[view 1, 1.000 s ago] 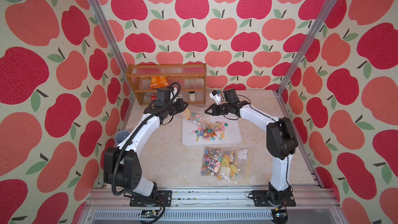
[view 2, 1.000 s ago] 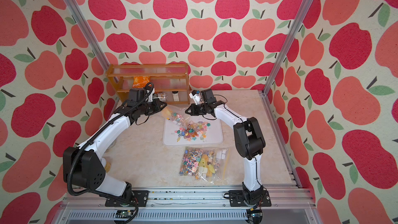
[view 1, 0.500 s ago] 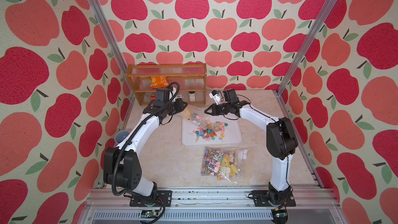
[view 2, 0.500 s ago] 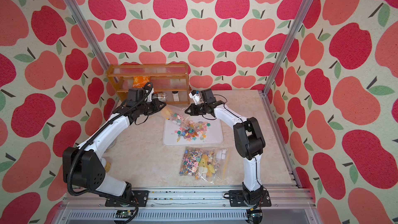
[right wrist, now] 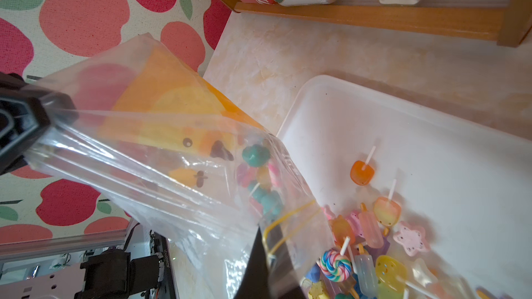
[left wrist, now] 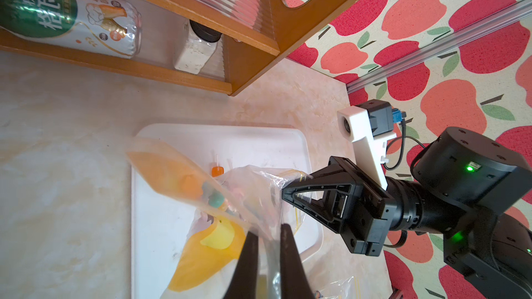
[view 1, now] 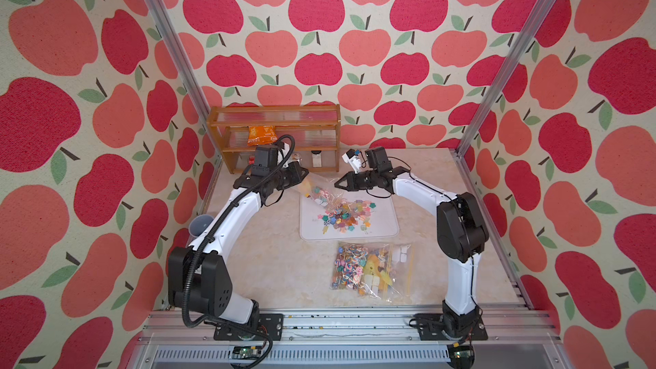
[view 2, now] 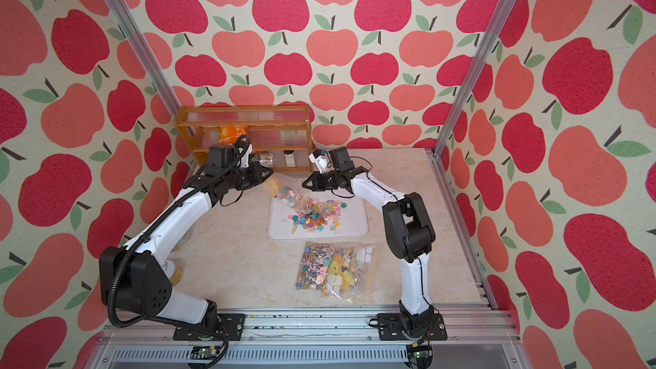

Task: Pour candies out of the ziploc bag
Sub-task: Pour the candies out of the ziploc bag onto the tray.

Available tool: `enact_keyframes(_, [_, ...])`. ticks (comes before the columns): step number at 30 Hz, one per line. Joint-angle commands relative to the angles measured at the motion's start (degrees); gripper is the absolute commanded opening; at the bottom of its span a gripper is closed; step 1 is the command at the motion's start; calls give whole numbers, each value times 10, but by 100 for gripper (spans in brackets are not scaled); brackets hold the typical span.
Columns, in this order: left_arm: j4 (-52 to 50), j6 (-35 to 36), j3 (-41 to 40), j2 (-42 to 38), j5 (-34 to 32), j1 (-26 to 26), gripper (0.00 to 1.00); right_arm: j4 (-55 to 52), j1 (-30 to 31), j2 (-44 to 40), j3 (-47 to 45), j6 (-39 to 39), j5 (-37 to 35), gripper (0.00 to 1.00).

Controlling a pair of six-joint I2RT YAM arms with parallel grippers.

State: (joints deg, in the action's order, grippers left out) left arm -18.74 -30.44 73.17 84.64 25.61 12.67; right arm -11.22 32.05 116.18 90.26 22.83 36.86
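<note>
A clear ziploc bag (view 1: 317, 189) with an orange-and-yellow print hangs tilted between both arms, over the far left corner of the white tray (view 1: 388, 230). My left gripper (left wrist: 269, 230) is shut on the bag's closed end. My right gripper (right wrist: 266, 237) is shut on the yellow-lined mouth edge. A few candies (right wrist: 255, 156) remain inside the bag (right wrist: 161, 145) near its mouth. Many candies (view 1: 346, 212), small coloured sweets and lollipops on pale sticks, lie spread on the tray. Both top views show the grippers facing each other, left gripper (view 2: 270, 172) and right gripper (view 2: 304, 183).
A second ziploc bag (view 1: 369, 269) full of sweets lies flat in front of the tray. A wooden shelf (view 1: 273, 122) at the back holds an orange packet, two cans and a white bottle. A grey cup (view 1: 200, 225) stands by the left wall.
</note>
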Motion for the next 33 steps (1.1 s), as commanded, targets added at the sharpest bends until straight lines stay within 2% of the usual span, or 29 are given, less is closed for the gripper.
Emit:
enact_keyframes(1, [33,5,43,-56,-27,-22,0,-71,-24,26,-10,2,-86,0])
enact_keyframes(33, [23,13,68,-47,-37,-1,0,-70,-25,25,-26,0,-88,1])
